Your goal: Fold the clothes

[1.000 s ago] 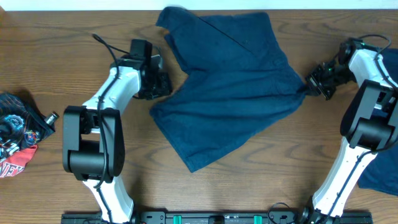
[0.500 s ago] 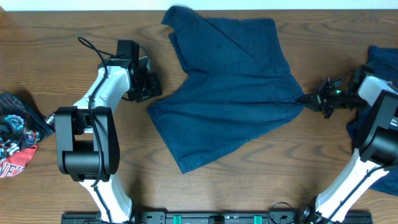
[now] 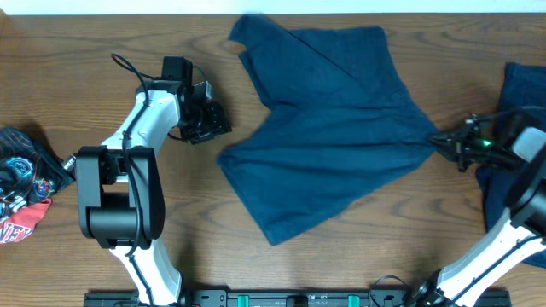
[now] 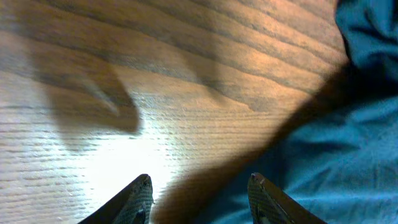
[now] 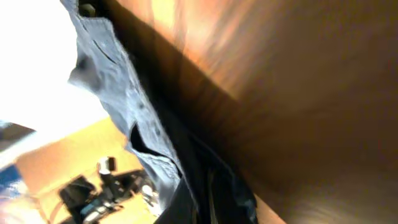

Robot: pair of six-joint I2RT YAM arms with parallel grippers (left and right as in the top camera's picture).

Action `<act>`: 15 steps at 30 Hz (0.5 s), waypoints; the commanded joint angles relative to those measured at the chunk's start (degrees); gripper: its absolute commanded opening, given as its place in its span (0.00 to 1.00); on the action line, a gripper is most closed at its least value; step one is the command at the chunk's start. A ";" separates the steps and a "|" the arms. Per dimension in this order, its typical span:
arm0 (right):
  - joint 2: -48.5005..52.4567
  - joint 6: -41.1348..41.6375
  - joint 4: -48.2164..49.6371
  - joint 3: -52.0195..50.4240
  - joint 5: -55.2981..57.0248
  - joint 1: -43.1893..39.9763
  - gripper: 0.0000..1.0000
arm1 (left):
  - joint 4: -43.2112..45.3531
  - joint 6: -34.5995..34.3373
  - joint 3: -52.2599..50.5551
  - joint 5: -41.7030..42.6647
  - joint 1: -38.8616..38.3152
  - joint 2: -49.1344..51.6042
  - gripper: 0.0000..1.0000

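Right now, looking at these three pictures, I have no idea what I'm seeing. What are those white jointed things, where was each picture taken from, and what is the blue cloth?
The jointed things are two robot arms, the left arm and the right arm, at a wooden table. Each ends in a two-finger gripper. The wide picture comes from a camera above the table. The other two come from cameras on the wrists, looking past the fingers. In the middle lie navy shorts, spread out. The right gripper is shut on their right corner. The left gripper is open and empty, over bare wood beside the shorts' left edge. A second navy garment lies at the right edge, and a printed cloth at the left edge.
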 commanded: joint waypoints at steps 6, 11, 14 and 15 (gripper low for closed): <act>9.70 5.35 0.48 -4.70 20.46 -4.68 0.39 | 0.09 -0.55 0.33 1.03 -1.64 -1.18 0.61; 9.70 4.90 1.51 -3.63 22.01 -0.37 0.77 | 0.11 -0.50 0.33 1.03 -1.66 -1.18 0.68; 9.70 4.85 2.03 -2.14 22.05 2.45 0.84 | 0.24 -0.48 0.33 1.01 -1.66 -1.18 0.69; 9.70 4.68 1.99 -1.25 22.03 3.52 0.85 | 0.35 -0.48 0.33 1.01 -1.66 -1.18 0.69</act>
